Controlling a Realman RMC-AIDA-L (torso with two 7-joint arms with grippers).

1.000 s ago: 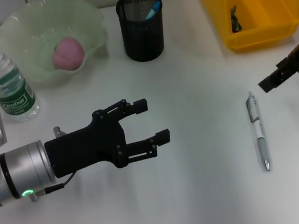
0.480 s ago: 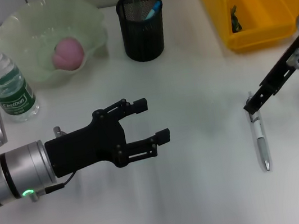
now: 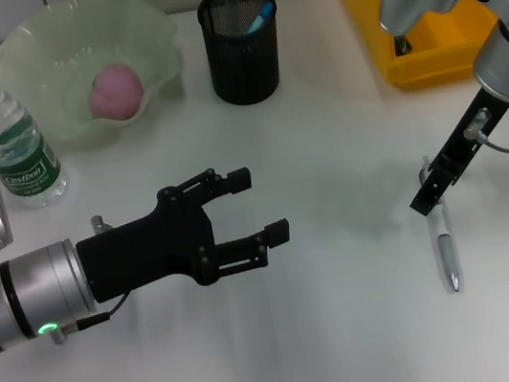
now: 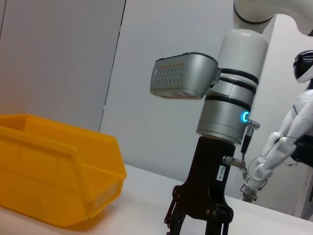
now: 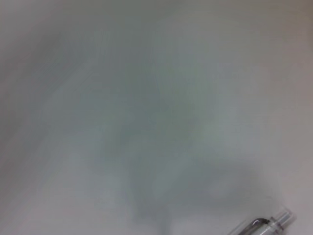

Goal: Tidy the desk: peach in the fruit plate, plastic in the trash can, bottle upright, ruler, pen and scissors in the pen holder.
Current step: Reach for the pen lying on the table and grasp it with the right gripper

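Lying pen (image 3: pixel 444 240), tip toward robot

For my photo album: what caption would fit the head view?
Right pincer lowered over the silver pen on the desk, left pincer open and idle.

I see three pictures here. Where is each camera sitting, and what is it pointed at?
Head view: from the robot's head, looking down at the desk; shows the left tool, open, mid-desk, and the right tool over the pen.
Left wrist view: on the left arm, looking across the desk at the right tool and yellow bin; none of its own tool shows.
Right wrist view: on the right arm, facing the desk; only the pen's end shows.
Shared: all three views show something of the right arm's work: its tool or the pen.
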